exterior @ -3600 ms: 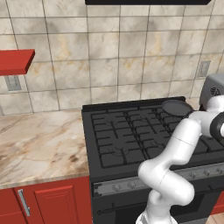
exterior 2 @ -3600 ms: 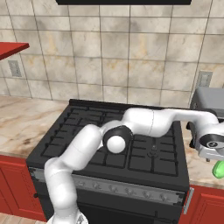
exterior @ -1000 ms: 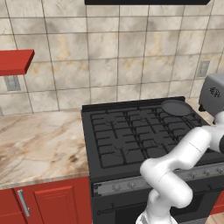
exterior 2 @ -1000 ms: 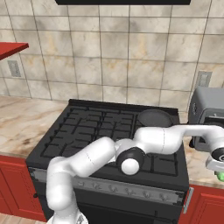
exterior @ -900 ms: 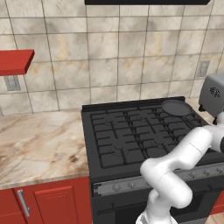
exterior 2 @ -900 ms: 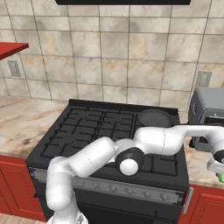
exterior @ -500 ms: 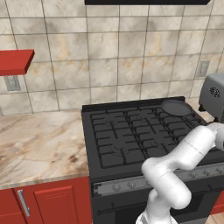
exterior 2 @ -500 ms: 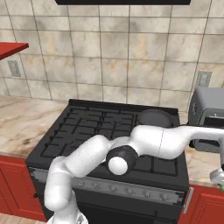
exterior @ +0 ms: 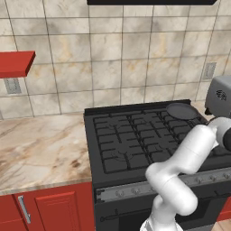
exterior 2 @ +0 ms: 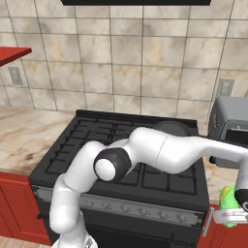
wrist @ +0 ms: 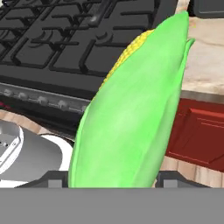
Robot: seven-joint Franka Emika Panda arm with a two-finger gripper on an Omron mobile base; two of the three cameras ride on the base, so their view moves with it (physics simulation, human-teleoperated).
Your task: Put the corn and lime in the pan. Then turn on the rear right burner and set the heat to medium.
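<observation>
In the left base view the white arm rises from the lower right, bends at a thick elbow in front of the stove's front panel, and reaches up and off the right edge. Its dark joint is cut off there, beside the grey toaster (exterior: 221, 95). The pan (exterior: 182, 110) sits on the rear right burner (exterior: 185, 118), close beside the arm.

In the right base view the arm climbs from the lower left, folds at a dark round joint over the stove top (exterior 2: 87, 140), and stretches rightward across it. The wrist turns down past the toaster to the pincer (exterior 2: 231, 213) at the frame's right edge, with the corn (exterior 2: 226, 199) upright against it.

In the hand view the corn (wrist: 131, 113) stands between the two dark finger tips (wrist: 52, 178), pincer partly closed around it, its yellow kernels showing near the top.
</observation>
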